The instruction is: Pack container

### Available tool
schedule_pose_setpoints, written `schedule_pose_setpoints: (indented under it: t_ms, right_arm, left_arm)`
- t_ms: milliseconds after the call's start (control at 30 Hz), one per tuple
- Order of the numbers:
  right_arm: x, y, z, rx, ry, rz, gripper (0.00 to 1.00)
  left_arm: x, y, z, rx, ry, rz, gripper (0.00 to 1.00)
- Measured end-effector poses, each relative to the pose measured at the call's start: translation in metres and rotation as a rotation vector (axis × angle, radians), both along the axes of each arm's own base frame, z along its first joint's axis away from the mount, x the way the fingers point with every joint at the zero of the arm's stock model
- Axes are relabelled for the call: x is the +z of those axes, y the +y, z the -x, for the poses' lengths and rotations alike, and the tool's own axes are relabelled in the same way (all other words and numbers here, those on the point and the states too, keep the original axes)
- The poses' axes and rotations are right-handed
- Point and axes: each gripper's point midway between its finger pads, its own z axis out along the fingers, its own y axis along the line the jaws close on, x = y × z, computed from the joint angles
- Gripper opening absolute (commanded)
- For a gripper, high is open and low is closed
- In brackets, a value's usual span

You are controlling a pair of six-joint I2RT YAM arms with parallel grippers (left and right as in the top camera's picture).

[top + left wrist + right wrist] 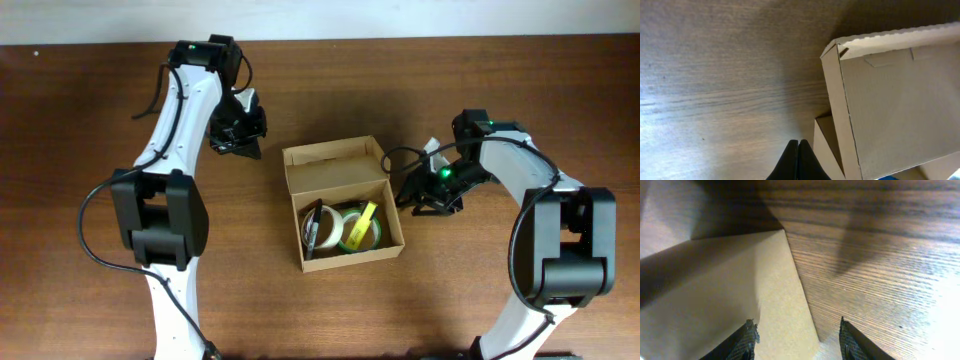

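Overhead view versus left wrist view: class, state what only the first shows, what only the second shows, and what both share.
Only overhead: both arms, the right gripper beside the container, and the tape rolls inside it. Only left wrist: the left gripper close up with its fingers pressed together, and a scalloped cardboard edge on the container. Both: the cardboard container on the wooden table.

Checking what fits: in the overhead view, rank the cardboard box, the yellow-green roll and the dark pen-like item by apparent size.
1. cardboard box, clearly largest.
2. yellow-green roll.
3. dark pen-like item, slim and partly hidden, so its place below the roll is unsure.
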Motion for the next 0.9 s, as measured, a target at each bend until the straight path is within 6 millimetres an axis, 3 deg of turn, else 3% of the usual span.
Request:
schedule_pose_setpoints:
  t_ms: [367, 733, 900]
  right_arm:
    - [-0.006, -0.011, 0.003, 0.042, -0.009, 0.067, 0.52]
    - [-0.009, -0.015, 0.005, 0.060, -0.013, 0.097, 0.52]
    - [-0.010, -0.018, 0.004, 0.063, -0.014, 0.111, 0.52]
  left_arm:
    - [-0.018, -0.006, 0.015, 0.046, 0.130, 0.017, 0.02]
    - [-0.021, 0.003, 0.005, 0.076, 0.103, 0.021, 0.02]
    - [-0.032, 0.002, 0.000, 0.078, 0.081, 0.025, 0.02]
